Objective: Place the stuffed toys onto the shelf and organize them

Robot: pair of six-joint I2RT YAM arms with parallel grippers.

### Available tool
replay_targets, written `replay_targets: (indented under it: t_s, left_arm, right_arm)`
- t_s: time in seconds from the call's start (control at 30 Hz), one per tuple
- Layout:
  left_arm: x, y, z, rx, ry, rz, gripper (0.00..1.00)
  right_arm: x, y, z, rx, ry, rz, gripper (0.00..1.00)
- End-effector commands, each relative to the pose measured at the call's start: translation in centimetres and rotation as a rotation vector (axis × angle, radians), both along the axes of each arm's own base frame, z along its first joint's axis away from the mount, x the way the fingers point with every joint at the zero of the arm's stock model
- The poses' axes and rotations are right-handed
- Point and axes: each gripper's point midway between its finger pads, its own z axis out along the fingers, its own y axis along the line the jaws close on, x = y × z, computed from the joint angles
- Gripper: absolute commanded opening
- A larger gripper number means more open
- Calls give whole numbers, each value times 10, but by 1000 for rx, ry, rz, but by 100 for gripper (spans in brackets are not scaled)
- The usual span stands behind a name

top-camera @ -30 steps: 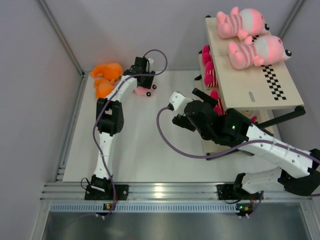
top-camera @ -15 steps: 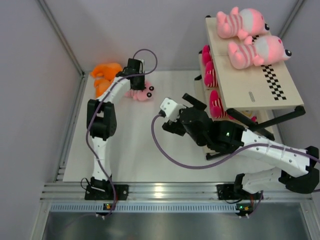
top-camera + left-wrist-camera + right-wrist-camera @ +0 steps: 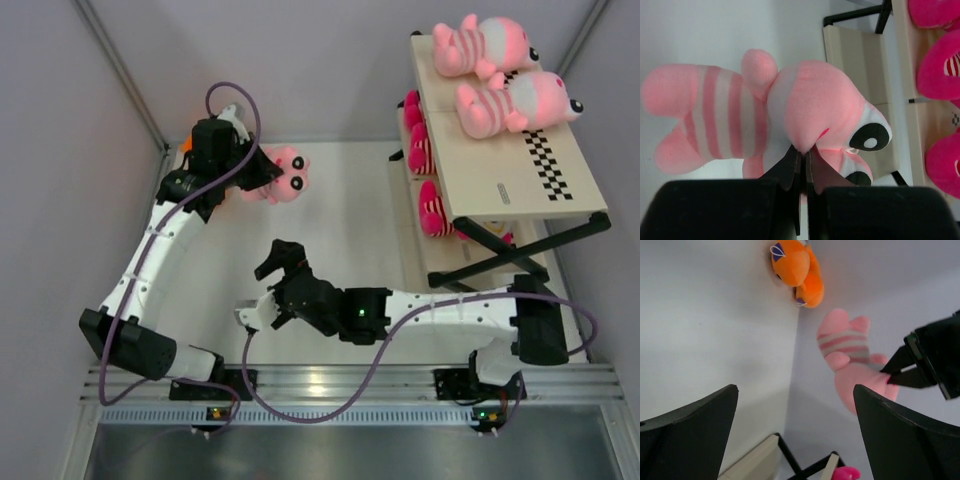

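Note:
My left gripper (image 3: 258, 172) is shut on a pale-pink striped stuffed toy (image 3: 283, 174) and holds it up at the far left. In the left wrist view the closed fingertips pinch the plush head of this toy (image 3: 765, 107), my left gripper (image 3: 804, 151) just below it. My right gripper (image 3: 268, 285) stands open and empty over the middle of the table. Seen from the right wrist, the same toy (image 3: 850, 355) hangs ahead of my right gripper (image 3: 795, 390). The shelf (image 3: 500, 165) carries two pale-pink toys (image 3: 480, 45) (image 3: 515, 100) on top and hot-pink ones (image 3: 420, 150) on a lower board.
An orange toy (image 3: 797, 270) lies in the far left corner by the walls, almost hidden behind my left arm in the top view. The shelf's black crossed frame (image 3: 500, 255) juts out at the right. Grey walls close in the left and back sides.
My left gripper shut on the pale-pink toy and lifted it off the table. My right arm swung left, away from the shelf, to the middle of the table.

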Motion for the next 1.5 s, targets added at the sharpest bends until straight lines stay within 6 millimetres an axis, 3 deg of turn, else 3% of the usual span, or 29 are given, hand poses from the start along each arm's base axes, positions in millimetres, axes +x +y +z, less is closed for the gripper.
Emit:
replay_targets:
  t_s: [0.0,0.03,0.2,0.37,0.6,0.83,1.17,1.23,1.27,1.3,1.37,1.47]
  left_arm:
    - [-33,-10,-21,-14,126,-49,0]
    - [-38,-10,-20,-4,121,-58,0]
    - [-55,-7,-10,31,85,-82,0]
    - [-68,-14,-12,34,87,-122,0]
    - [-72,-20,-10,34,77,-140,0]
    - [-76,-21,-10,31,78,-149,0]
    - [-80,-25,-13,10,100,-167,0]
    - [-81,-25,-13,6,101,-171,0]
    - [-82,-25,-13,4,102,-172,0]
    - [-81,-26,-12,1,102,-173,0]
    - [-82,-26,-14,2,108,-175,0]
    - [-83,-27,-15,0,111,-179,0]
  right_arm:
    - [6,27,21,-94,-314,50,99]
    - [11,29,30,-68,-369,14,99]
    - [24,41,15,-223,-550,1,99]
    - [55,42,6,-293,-615,-19,99]
    - [85,60,-12,-367,-657,-46,99]
    - [124,46,-24,-436,-670,-145,99]
    - [143,37,-7,-405,-721,-231,99]
    - [149,33,-7,-408,-716,-247,92]
    - [150,31,-5,-406,-714,-251,64]
    - [150,32,-4,-396,-712,-249,54]
    - [149,33,-3,-383,-709,-244,39]
    - [147,33,4,-343,-710,-257,26]
